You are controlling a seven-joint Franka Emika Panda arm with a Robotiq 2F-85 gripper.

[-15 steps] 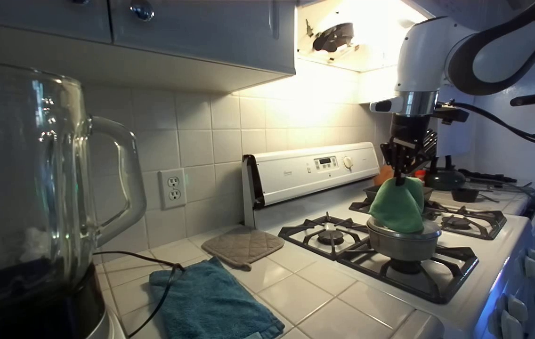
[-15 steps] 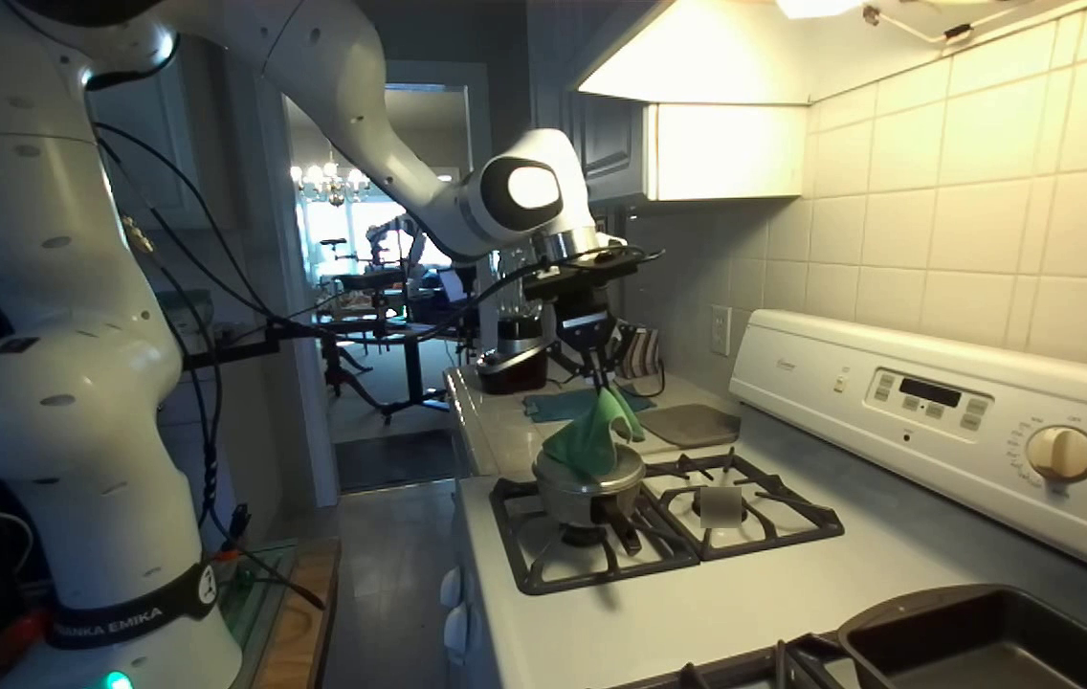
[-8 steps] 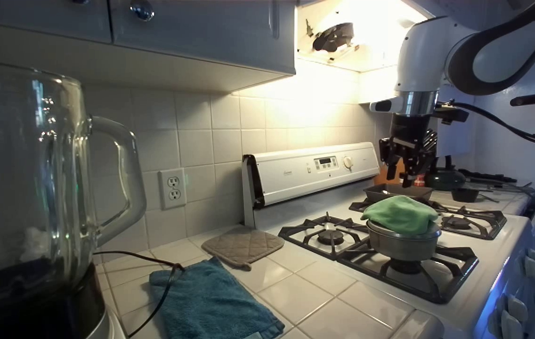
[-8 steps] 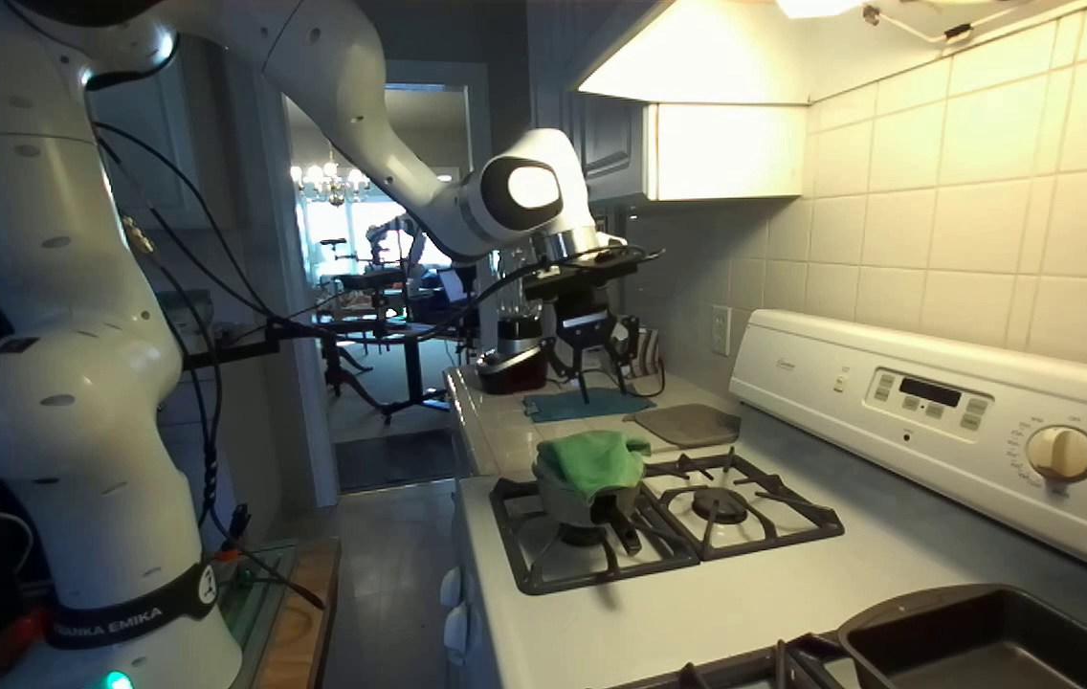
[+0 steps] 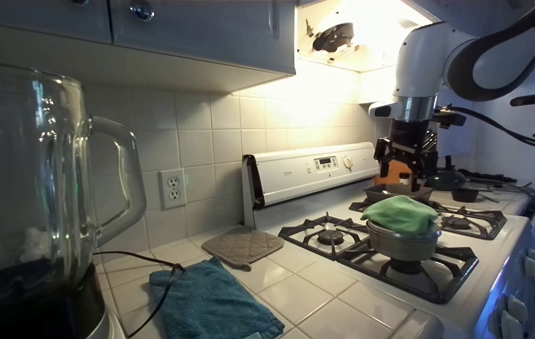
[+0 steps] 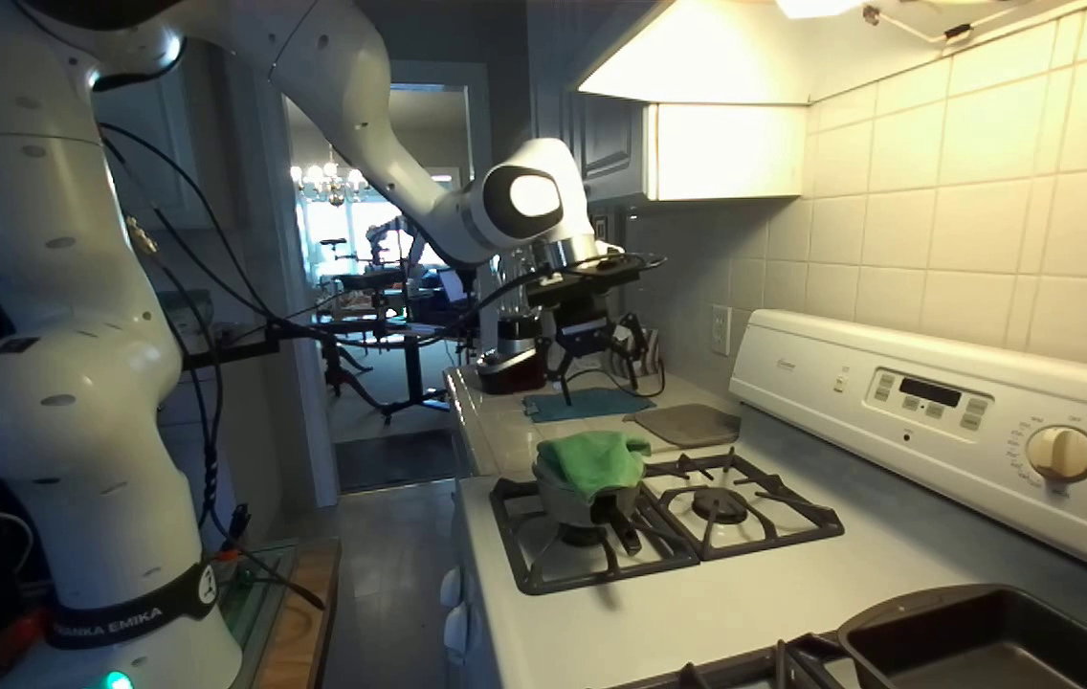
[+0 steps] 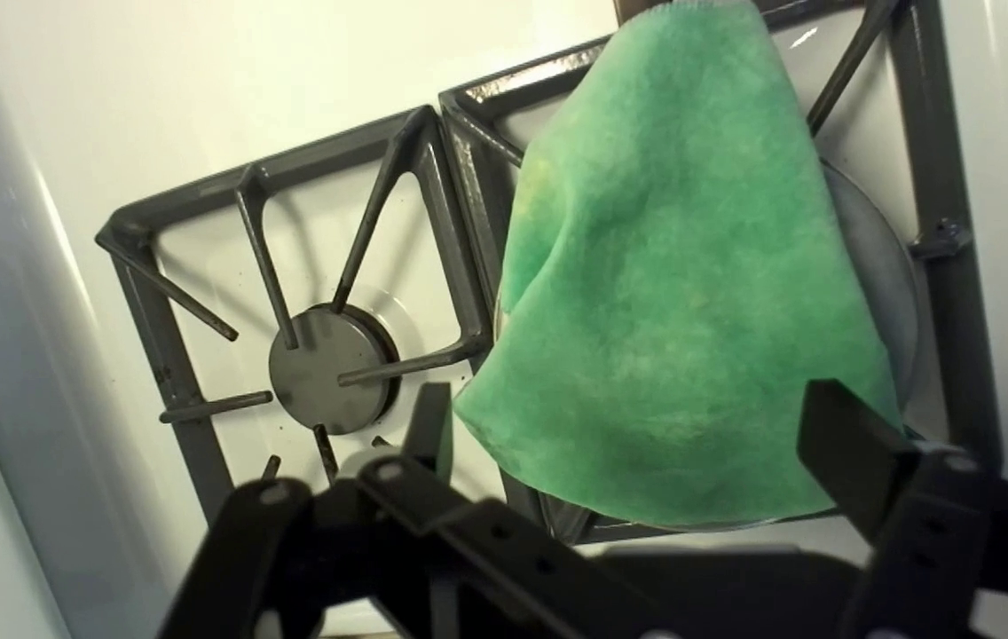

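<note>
A green cloth (image 7: 673, 293) lies draped over the top of a grey metal pot (image 5: 405, 245), covering most of it. The pot stands on a front burner, and its dark handle (image 6: 622, 531) sticks out from under the cloth. Above the cloth, my gripper (image 5: 399, 179) hangs pointing down, with a gap between its fingertips and the fabric. In the wrist view the two fingers (image 7: 854, 457) are spread wide apart and nothing is held between them; the cloth shows below and beyond them. Most of the pot's top is hidden by the cloth.
Black burner grates (image 6: 744, 550) surround the pot. A dark baking pan (image 6: 974, 660) sits on the stove. On the tiled counter lie a grey pot holder (image 5: 244, 245) and a blue towel (image 5: 215, 301), near a glass blender (image 5: 65, 188). The range hood (image 6: 697, 67) overhangs the stove.
A second ago the gripper was shut on the cloth's raised top. Its fingers have since spread, the cloth has dropped flat over the pot, and the gripper has tilted slightly.
</note>
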